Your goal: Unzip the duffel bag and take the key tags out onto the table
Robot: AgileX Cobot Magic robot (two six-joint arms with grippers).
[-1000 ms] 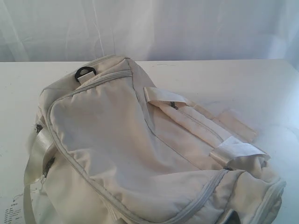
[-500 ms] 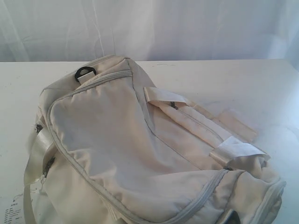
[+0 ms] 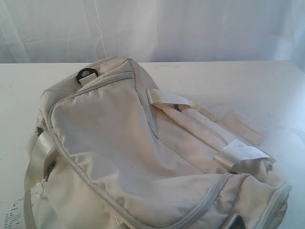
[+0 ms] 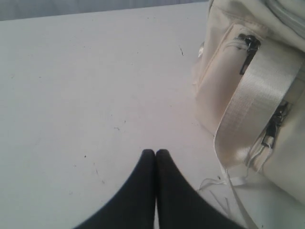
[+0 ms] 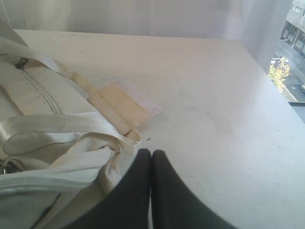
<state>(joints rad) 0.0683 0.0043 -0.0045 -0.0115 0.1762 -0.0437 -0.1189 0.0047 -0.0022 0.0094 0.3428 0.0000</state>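
Left gripper (image 4: pixel 156 152): the two smooth matte-black fingers are pressed flat together, tapering to a rounded point, nothing between them. It hangs over bare table (image 4: pixel 86 86), a white, faintly scuffed flat top. Just beside it is one end of the duffel bag (image 4: pixel 217 90): cream woven fabric, a wide ribbed webbing strap (image 4: pixel 257 90) with a slight sheen running over it, and a small dark zipper pull (image 4: pixel 249 45) on an end pocket.

Right gripper (image 5: pixel 151 152) is the same deal: black fingers together, empty, right at the bag's other end. Near it a flat, stiff-looking beige flap (image 5: pixel 126 102) lies on the tabletop.

In the exterior view the bag fills the middle and lower part of the frame, soft, slumped and wrinkly. A grey zip (image 3: pixel 76 164) curves around the big top panel and looks closed. Two pale satiny carry handles (image 3: pixel 167 98) cross it right of centre, and there's a black D-ring (image 3: pixel 87 74) at upper left. Behind the table hangs a pale curtain (image 3: pixel 190 28).
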